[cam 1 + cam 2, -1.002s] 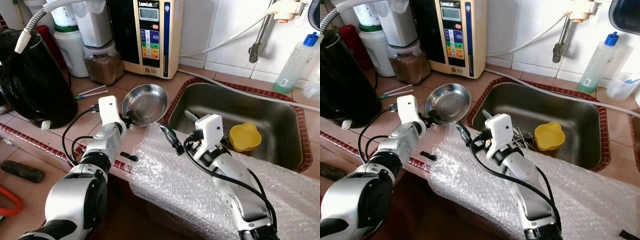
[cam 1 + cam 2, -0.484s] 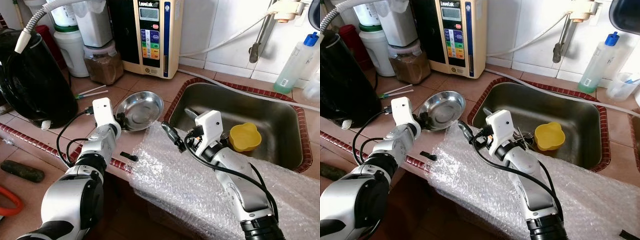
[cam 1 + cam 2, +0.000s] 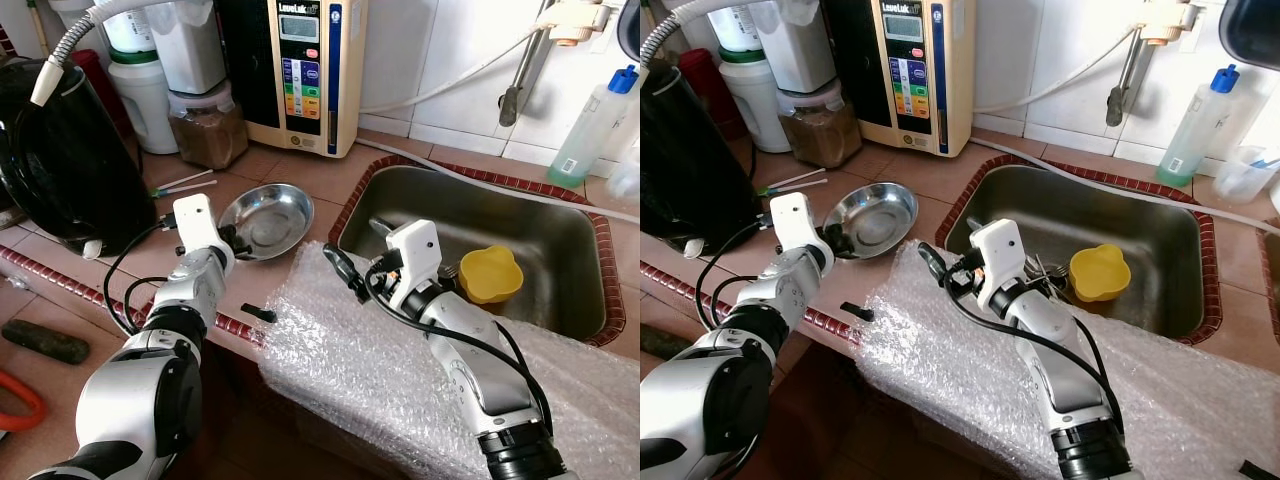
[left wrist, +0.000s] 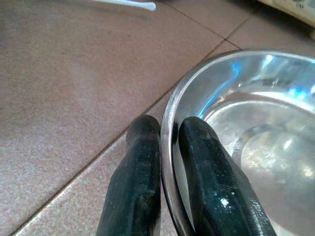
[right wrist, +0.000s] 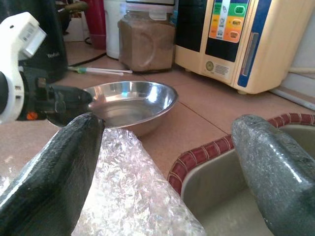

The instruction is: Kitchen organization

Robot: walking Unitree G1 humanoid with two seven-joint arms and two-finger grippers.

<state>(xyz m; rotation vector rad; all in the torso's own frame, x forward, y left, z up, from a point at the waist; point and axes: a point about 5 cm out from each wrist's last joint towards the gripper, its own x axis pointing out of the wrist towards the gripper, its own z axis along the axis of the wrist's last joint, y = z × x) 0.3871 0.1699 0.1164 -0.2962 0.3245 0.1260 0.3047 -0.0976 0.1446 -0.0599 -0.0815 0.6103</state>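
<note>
A shiny steel bowl [image 3: 268,220] lies nearly level on the brown tiled counter, left of the sink. My left gripper [image 3: 232,238] is shut on its near rim; the left wrist view shows one black finger [image 4: 140,167] outside the rim and the other inside the bowl [image 4: 261,147]. My right gripper [image 3: 338,268] stands open above the far edge of the bubble wrap [image 3: 380,370], near the sink's left corner, with nothing between its fingers [image 5: 54,172]. From the right wrist, the bowl [image 5: 130,101] sits just beyond the wrap.
The steel sink [image 3: 560,300] holds a yellow cup [image 3: 489,274] and some utensils. A black appliance [image 3: 70,160], a jar of brown powder [image 3: 207,128] and a cream water unit [image 3: 305,70] line the back. Two thin sticks [image 3: 183,184] lie behind the bowl. A spray bottle [image 3: 592,125] stands at the right.
My left gripper has moved left with the bowl, bringing it from tilted upright to nearly flat on the counter. The right gripper has stayed open in much the same place.
</note>
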